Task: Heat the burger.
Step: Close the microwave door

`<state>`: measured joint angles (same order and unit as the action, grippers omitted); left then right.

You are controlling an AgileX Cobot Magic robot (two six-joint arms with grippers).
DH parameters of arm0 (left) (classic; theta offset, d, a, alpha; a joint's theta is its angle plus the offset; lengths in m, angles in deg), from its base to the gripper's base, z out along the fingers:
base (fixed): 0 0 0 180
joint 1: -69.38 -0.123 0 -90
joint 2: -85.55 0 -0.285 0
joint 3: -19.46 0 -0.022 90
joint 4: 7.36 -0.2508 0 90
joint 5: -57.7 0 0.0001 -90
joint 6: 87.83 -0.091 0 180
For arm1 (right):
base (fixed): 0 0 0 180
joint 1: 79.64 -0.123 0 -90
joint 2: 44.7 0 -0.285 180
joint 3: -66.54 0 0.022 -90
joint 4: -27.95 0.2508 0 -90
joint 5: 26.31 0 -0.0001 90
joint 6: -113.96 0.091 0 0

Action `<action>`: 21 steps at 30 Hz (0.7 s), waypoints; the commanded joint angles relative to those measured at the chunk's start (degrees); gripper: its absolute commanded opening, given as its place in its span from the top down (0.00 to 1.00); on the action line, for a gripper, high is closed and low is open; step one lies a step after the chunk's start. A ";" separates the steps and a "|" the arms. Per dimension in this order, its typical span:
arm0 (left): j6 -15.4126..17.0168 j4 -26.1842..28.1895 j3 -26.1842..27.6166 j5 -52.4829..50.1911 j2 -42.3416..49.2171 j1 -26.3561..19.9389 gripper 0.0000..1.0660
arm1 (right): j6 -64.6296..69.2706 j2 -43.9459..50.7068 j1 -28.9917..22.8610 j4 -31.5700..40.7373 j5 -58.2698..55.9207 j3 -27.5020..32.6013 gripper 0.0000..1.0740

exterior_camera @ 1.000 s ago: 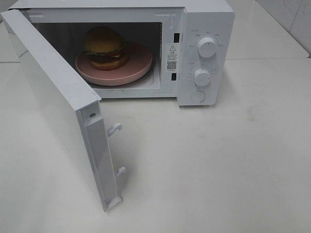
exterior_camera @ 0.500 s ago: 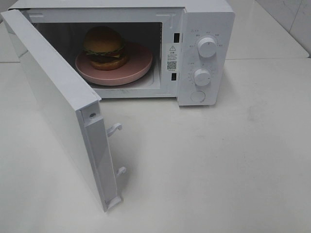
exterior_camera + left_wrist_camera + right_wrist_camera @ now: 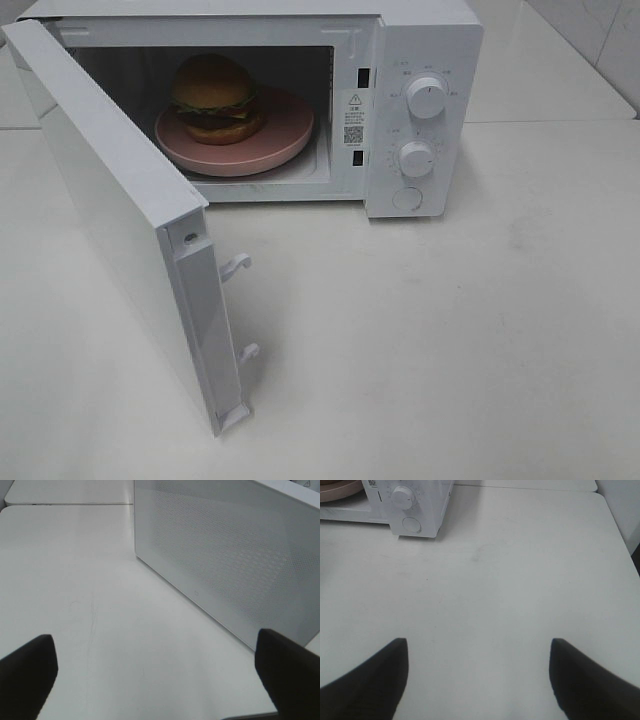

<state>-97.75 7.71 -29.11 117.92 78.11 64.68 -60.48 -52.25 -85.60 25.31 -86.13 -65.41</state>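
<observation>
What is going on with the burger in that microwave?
The burger sits on a pink plate inside the microwave. Its door is swung wide open and has not yet been shut for heating. Nothing is touching the burger. The left hand is open and empty over the table beside the door's outer face. The right hand is open and empty too, facing the knobs.

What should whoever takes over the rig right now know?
Left hand: open, empty, beside the outer face of the door.
Right hand: open, empty, above the table in front of the microwave.
The burger sits on the pink plate inside the microwave; door wide open.
Done: burger loaded.
Left: shut the door, then probably set the knobs.
</observation>
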 commanded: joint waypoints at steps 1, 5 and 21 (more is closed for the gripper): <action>-0.06 0.00 -0.06 -0.57 0.97 -0.17 0.06 | 0.40 1.49 0.46 0.23 0.46 0.11 0.30; -0.06 0.00 -0.06 -0.57 0.97 -0.17 0.06 | 0.40 1.49 0.46 0.23 0.46 0.11 0.30; 0.06 -0.06 -0.06 -0.57 0.97 -0.17 0.06 | 0.40 1.49 0.46 0.23 0.46 0.11 0.30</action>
<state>-97.75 7.71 -29.11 117.92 78.11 64.68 -60.48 -52.25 -85.60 25.31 -86.13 -65.41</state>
